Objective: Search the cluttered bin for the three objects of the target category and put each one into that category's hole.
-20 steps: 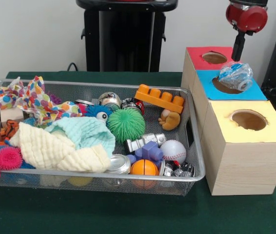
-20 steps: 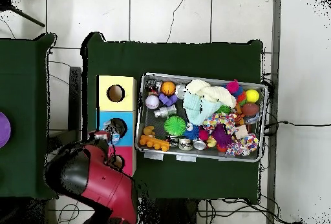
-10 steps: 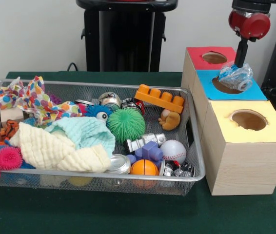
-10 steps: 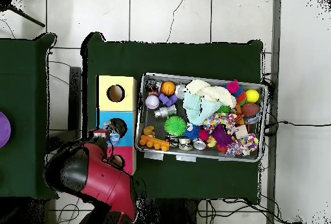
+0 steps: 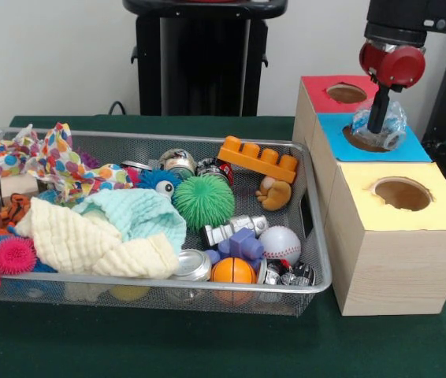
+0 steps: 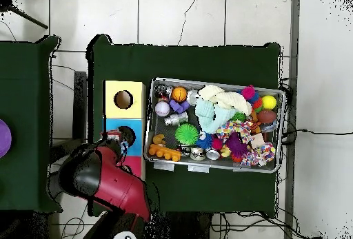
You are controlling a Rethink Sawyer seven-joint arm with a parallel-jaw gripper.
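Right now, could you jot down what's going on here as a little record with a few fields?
Arm: gripper down over the blue box
Object there: crumpled clear plastic bottle sitting at the blue box's hole
Gripper fingers: cannot tell
Other boxes: red box and yellow box, holes show nothing inside
Bin: wire bin full of balls, cans, cloths and toys

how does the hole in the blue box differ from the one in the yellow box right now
The blue box's hole is partly covered by a crumpled clear plastic bottle sitting at it, under the gripper; the yellow box's hole is open and unobstructed. The blue one sits farther back, the yellow one nearest the camera. Both are round cut-outs in box tops.
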